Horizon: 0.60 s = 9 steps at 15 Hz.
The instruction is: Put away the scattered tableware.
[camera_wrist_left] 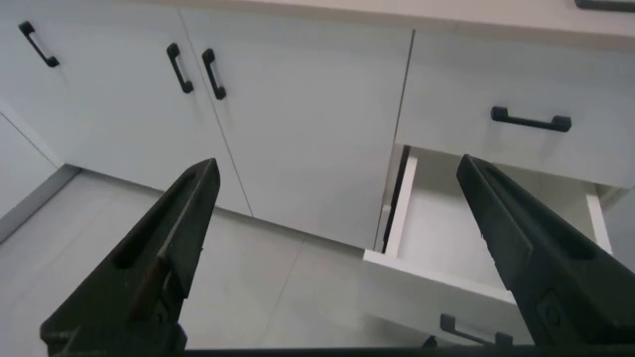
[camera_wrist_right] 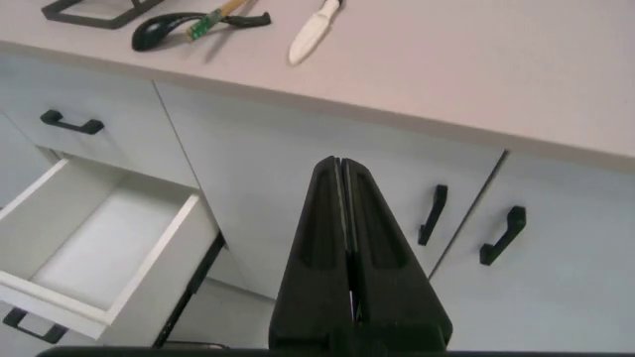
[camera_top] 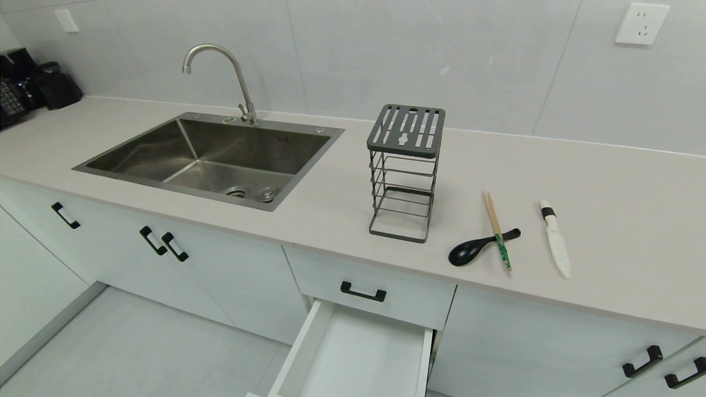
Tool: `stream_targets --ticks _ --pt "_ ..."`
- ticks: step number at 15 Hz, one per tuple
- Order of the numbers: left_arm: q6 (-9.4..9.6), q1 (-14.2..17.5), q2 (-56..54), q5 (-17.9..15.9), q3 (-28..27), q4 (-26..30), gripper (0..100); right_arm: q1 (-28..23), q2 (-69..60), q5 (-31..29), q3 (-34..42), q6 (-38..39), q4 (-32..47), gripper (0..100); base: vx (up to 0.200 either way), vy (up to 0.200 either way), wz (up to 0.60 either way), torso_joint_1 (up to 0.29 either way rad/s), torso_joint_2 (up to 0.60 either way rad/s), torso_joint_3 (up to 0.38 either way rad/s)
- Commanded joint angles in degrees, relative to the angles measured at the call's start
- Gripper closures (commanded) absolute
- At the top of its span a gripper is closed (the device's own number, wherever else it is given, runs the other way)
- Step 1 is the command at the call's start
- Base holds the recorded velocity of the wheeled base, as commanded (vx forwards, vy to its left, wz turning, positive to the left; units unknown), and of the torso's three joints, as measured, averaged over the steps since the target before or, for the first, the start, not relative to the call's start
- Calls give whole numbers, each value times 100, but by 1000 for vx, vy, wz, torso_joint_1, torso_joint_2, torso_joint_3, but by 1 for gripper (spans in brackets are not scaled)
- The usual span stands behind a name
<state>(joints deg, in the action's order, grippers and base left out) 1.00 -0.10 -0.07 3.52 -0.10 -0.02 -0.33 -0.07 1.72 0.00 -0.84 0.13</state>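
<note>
Step 1: tableware beside the rack [camera_top: 405, 171].
My left gripper [camera_wrist_left: 335, 169] is spread, right gripper [camera_wrist_right: 342, 167] pressed together; I should take the chopsticks [camera_top: 496, 229] off the spoon [camera_top: 479, 249] first.

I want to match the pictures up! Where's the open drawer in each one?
Head view: open drawer at the bottom middle, under the counter.
Left wrist view: drawer beyond the open left gripper.
Right wrist view: drawer beside the shut right gripper.
Shared landmark: the black handle just above it.
</note>
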Motion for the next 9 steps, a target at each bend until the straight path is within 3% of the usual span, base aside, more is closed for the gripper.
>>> stream_targets --ticks 1,3,4,7,8,9 --pt "14 1 7 -1 1 2 0 -2 7 13 0 -21 -5 100 0 0 0 295 -559 -266" --pt "6 1 7 -1 1 11 0 -2 16 21 0 -30 -5 100 0 0 0 303 -569 -278" --pt "6 1 7 -1 1 11 0 -2 16 13 0 -30 -5 0 0 0 0 290 -574 -266" --pt "-21 1 7 -1 1 11 0 -2 7 4 0 -30 -5 0 0 0 0 106 -204 -93" --pt "-205 1 7 8 10 2 0 -2 7 4 0 -13 -5 0 0 0 0 36 -61 -27" --pt "-249 1 7 8 10 -6 0 -2 7 4 0 -4 -5 0 0 0 0 0 0 0"
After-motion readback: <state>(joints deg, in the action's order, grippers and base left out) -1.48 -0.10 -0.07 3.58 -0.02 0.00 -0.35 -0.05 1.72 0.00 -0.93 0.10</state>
